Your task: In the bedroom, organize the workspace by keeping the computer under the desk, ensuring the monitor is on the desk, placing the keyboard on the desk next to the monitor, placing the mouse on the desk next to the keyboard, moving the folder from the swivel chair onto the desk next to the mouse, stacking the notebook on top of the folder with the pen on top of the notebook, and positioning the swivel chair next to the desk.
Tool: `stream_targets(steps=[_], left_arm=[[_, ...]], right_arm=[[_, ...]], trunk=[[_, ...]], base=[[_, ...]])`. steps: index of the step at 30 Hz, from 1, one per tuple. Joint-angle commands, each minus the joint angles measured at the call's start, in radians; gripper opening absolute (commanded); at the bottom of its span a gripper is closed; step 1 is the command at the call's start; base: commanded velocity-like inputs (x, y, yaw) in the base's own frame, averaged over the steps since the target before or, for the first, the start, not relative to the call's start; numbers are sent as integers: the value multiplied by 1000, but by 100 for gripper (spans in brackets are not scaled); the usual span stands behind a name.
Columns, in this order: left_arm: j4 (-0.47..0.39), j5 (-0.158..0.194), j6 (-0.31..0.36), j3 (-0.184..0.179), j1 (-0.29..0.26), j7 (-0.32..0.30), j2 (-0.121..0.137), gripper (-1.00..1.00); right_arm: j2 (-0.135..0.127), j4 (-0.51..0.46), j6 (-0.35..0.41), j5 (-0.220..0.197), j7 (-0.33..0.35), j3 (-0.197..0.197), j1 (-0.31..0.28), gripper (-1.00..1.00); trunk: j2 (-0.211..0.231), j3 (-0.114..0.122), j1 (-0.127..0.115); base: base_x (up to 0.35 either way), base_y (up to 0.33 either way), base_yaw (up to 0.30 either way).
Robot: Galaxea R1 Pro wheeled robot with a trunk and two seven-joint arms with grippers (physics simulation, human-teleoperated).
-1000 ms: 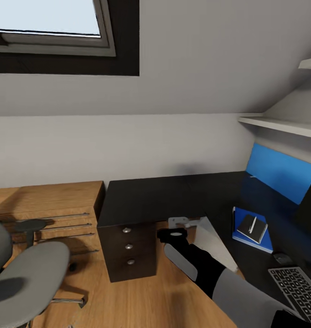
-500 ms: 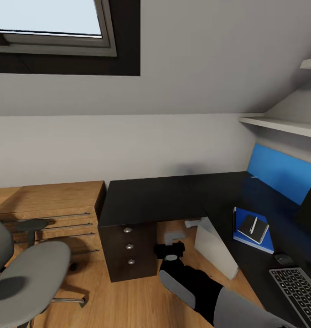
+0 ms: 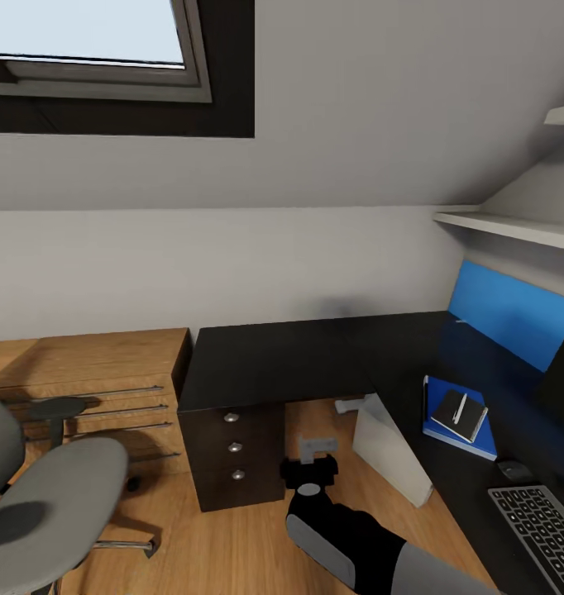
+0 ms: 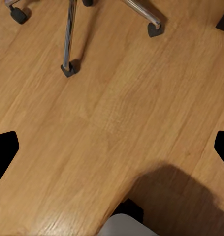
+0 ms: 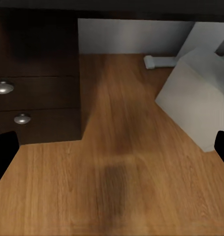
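Note:
The black desk runs along the wall and turns to the right. On its right wing lies the blue folder with the black notebook and white pen stacked on it. Nearer me are the mouse and the keyboard; the monitor shows at the right edge. The computer stands under the desk. The swivel chair is at the left. My right gripper hangs open above the floor before the drawers. My left gripper is open over the floor near the chair's chrome legs.
A light wooden drawer cabinet stands left of the desk, behind the chair. A blue wall panel and a white shelf are above the desk's right wing. A small white object lies on the floor by the wall.
My right arm has drawn back from under the desk toward me and lower, its gripper still open. The chair and the things on the desk have not moved.

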Motion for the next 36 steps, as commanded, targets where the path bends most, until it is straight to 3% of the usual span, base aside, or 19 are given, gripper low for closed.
stream_targets(steps=[1,6,10,20,25,27,32,36], left_arm=[[7,6,-3,-3,0,2,-2,100],[42,3,-3,-6,0,2,-4,100],[55,3,-4,-6,0,3,-4,100],[61,6,-6,-5,0,4,-5,100],[61,7,-6,-5,0,4,-5,100],[61,7,-5,-5,0,3,-5,100],[62,8,-1,-5,0,-1,-5,100],[69,9,5,-4,0,-13,-6,100]], right_arm=[[-1,0,-1,-3,-6,2,1,100],[-4,8,-61,-3,-3,2,26,100],[0,87,-133,2,2,13,63,100],[14,315,-302,4,65,100,99,100],[19,421,-349,2,146,114,112,100],[21,493,-372,-2,212,117,119,100],[23,608,-426,-11,340,119,132,100],[23,681,-465,-44,422,118,143,100]], trunk=[[-1,-1,0],[-1,-1,0],[-1,-1,0],[-1,-1,0],[-1,-1,0],[-1,-1,0],[34,14,-19],[62,27,-34]], base=[[0,0,0],[0,0,0],[0,0,0],[0,0,0],[0,0,0],[0,0,0],[0,0,0],[0,0,0]])
